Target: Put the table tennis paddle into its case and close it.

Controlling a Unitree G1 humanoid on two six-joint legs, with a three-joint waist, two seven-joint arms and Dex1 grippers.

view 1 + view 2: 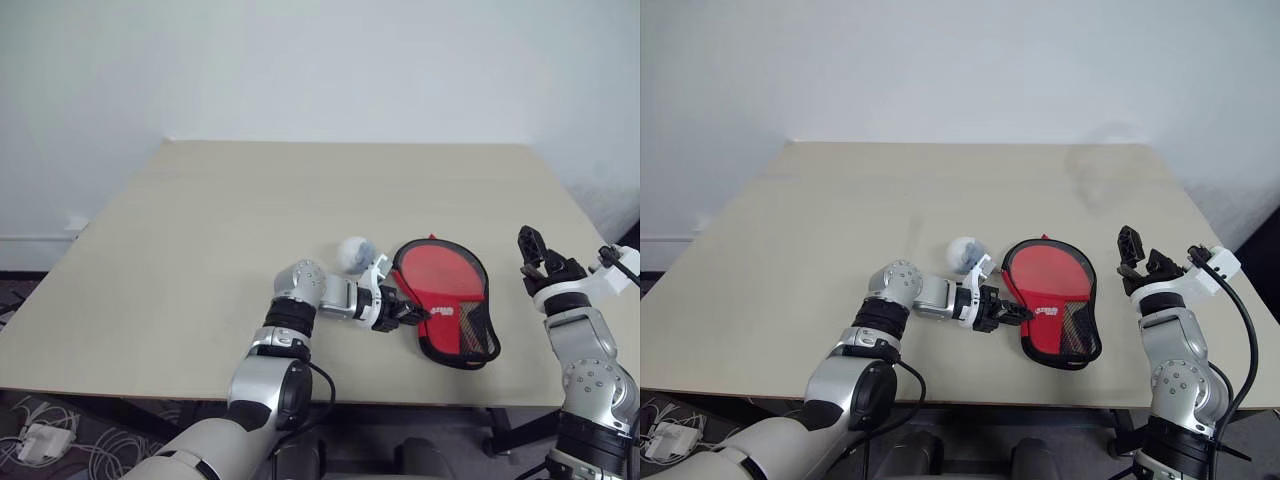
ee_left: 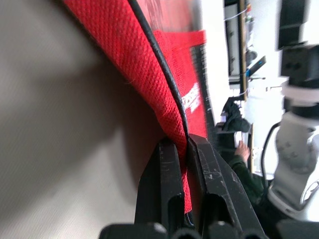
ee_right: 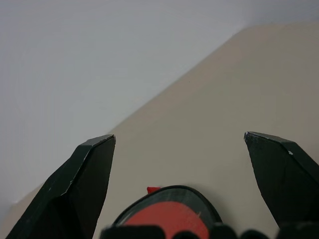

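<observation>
The case (image 1: 445, 298) lies flat on the table near the front right, black-edged with a red panel, a white logo and black mesh at its near end. My left gripper (image 1: 418, 313) reaches in from the left and is shut on the case's left edge; in the left wrist view both fingers (image 2: 167, 179) pinch the red fabric and black piping (image 2: 124, 45). My right gripper (image 1: 545, 258) hovers open a little right of the case, and the case's rounded end (image 3: 169, 209) shows below its spread fingers. The table tennis paddle is hidden.
The beige table (image 1: 250, 220) stretches wide to the left and back, with a white wall behind. A small whitish round object (image 1: 353, 253) sits by my left wrist. The table's right edge runs close behind my right gripper.
</observation>
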